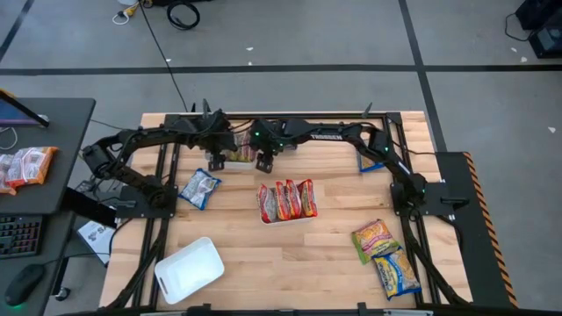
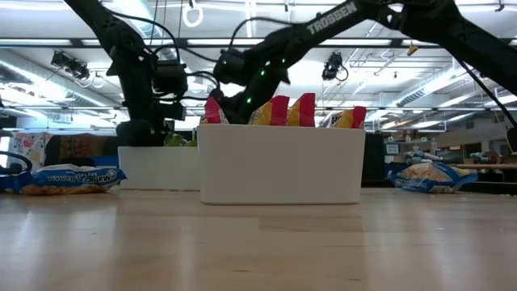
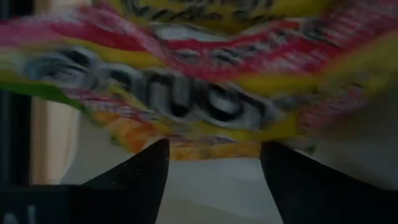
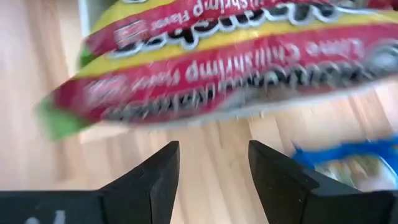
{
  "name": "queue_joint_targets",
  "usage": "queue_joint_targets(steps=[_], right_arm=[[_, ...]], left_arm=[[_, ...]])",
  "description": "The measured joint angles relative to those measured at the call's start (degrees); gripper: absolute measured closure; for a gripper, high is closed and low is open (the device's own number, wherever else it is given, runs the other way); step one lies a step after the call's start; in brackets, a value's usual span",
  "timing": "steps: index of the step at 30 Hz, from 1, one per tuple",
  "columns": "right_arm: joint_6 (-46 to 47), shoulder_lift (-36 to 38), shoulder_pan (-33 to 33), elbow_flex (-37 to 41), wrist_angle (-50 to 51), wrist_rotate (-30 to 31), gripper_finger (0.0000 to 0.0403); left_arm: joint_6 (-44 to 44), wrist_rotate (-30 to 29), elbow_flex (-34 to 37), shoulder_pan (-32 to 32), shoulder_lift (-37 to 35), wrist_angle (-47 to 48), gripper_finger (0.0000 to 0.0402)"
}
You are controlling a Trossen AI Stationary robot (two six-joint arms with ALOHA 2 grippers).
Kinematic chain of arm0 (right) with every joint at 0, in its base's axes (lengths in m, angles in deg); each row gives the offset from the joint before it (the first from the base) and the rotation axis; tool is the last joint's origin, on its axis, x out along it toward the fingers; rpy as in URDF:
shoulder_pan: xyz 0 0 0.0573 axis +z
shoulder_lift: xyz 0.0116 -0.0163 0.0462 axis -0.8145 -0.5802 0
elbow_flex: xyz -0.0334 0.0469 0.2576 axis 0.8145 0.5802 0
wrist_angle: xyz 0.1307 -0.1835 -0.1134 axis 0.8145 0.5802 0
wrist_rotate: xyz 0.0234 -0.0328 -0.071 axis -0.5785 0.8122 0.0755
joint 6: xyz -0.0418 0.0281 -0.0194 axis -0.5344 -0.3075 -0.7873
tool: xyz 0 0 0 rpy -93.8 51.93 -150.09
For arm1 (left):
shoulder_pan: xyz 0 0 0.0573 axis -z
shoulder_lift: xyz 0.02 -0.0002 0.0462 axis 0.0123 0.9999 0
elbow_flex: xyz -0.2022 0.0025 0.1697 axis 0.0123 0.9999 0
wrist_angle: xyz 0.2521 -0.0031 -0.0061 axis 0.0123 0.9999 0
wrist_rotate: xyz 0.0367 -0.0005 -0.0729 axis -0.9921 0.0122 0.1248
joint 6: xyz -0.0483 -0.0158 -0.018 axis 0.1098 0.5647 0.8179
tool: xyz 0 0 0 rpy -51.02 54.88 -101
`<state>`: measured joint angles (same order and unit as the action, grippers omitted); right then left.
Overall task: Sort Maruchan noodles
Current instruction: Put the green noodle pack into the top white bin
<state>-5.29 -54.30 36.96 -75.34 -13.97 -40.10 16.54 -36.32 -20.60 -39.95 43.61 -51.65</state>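
A white tray stands at the table's far middle with several red-and-yellow noodle packets in it. My left gripper hangs open over that tray's left end. A packet fills its wrist view just past the fingertips. My right gripper hangs open at the tray's right end. A red-and-yellow packet lies beyond its fingers, with bare wood between them. A second white tray at mid-table holds four red packets standing on edge. My left gripper's open fingertips stand at the near edge of a red-and-yellow packet, slanting down from above. Whether they touch it, I cannot tell.
A blue packet lies left of the middle tray, and another lies far right. Two yellow packets lie near right. An upturned white tray sits near left. More packets lie on a side desk.
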Motion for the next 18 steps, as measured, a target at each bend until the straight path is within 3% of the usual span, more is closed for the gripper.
queue_joint_targets(steps=[10,18], right_arm=[[5.7,11.9,2.1,0.0,17.8,6.3,0.0205],[12.5,23.0,9.8,0.0,29.3,6.3,0.0205]], left_arm=[[1.9,-6.1,-5.8,0.5,-0.2,9.1,0.0111],[8.8,-2.6,-17.4,2.2,-1.0,19.2,0.0111]])
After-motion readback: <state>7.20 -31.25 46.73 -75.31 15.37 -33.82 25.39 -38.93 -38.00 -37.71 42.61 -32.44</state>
